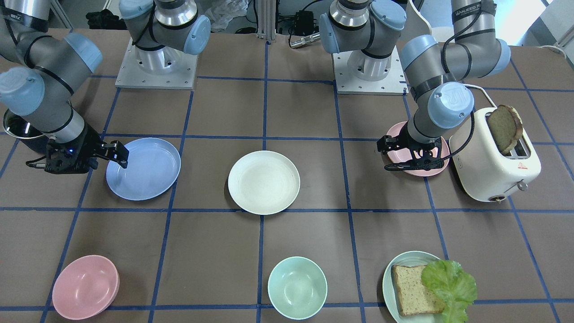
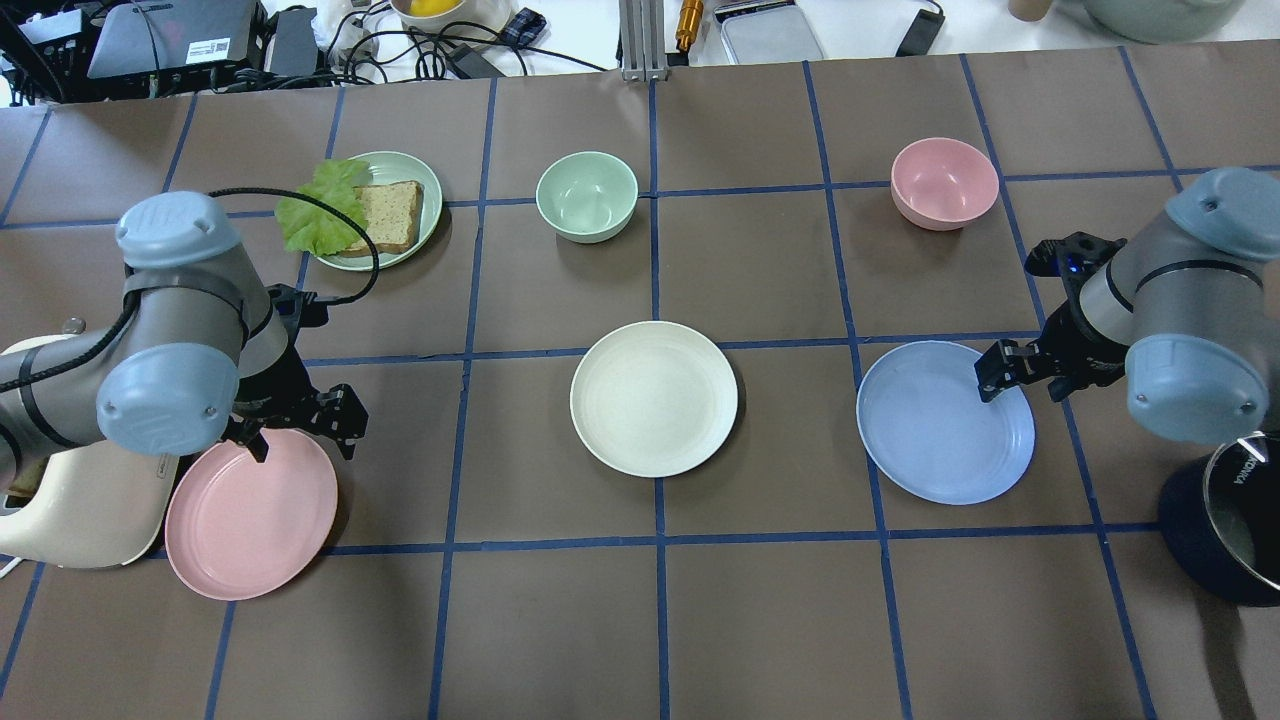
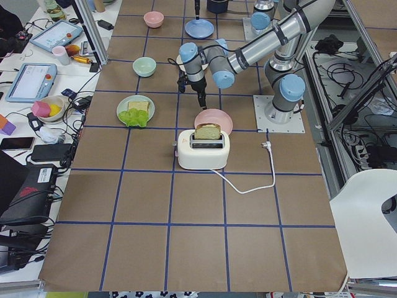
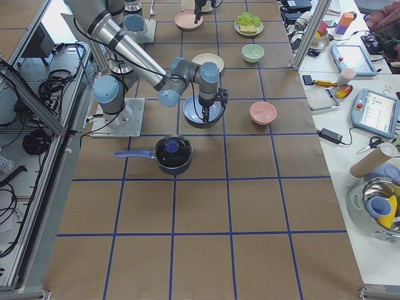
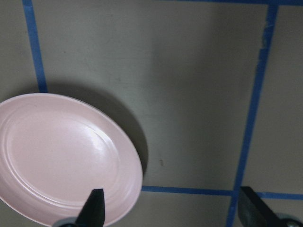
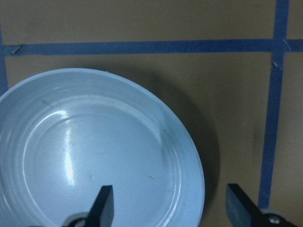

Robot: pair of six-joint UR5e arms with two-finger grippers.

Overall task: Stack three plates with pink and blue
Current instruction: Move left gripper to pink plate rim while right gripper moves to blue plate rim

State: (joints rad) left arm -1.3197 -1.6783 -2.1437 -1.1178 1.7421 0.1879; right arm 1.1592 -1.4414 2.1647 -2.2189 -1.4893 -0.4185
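Your left gripper (image 5: 173,208) is spread wide and empty, with one finger over the pink plate (image 2: 250,515) at the table's left and the other outside its rim. Your right gripper (image 6: 173,208), also empty but now closing, straddles the rim of the blue plate (image 2: 940,440) at the right. The cream plate (image 2: 654,397) lies in the middle, well apart from both.

The thin rims are the risk, I judge: a shallow pinch may let a plate tilt or slip on the lift. The pink plate sits just beside the toaster (image 1: 493,166), so a shove could jam it there. If both arms head for the middle together, they may meet.

A saucepan (image 2: 1220,520) stands near the right arm's elbow. The pink bowl (image 2: 944,182), mint bowl (image 2: 587,196) and green plate (image 2: 372,210) of bread and lettuce sit far across, out of the path.
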